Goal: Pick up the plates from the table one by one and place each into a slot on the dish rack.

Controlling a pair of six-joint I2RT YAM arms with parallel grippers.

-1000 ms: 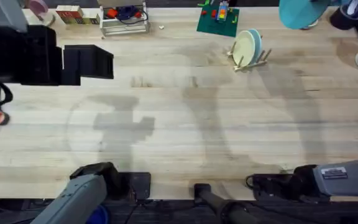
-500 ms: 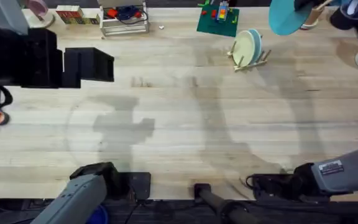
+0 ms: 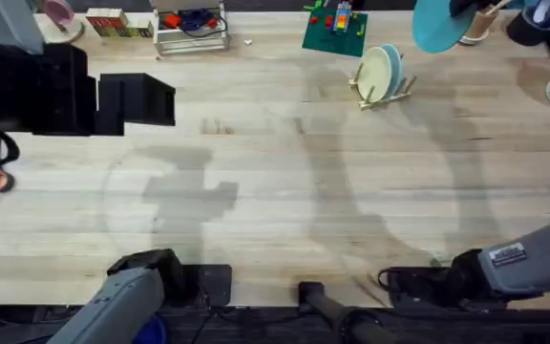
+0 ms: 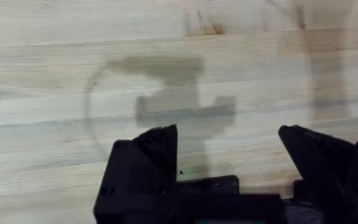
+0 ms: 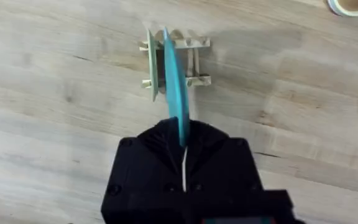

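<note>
A turquoise plate [image 5: 173, 81] is pinched on edge between the pressed-together fingers of the right gripper [image 5: 183, 140], held above the dish rack [image 5: 176, 62]; in the overhead view the same plate is seen at the table's far edge, up and right of the rack. Two pale plates [image 3: 382, 72] are stood upright in the rack's slots on the table [image 3: 275, 191]. The left gripper [image 4: 229, 146] is held spread apart over bare wood, nothing between its fingers.

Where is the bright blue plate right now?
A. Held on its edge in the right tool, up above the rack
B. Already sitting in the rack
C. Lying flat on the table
A. The turquoise plate stands edge-on, pinched in the right tool, above the dish rack, which already holds other plates.
</note>
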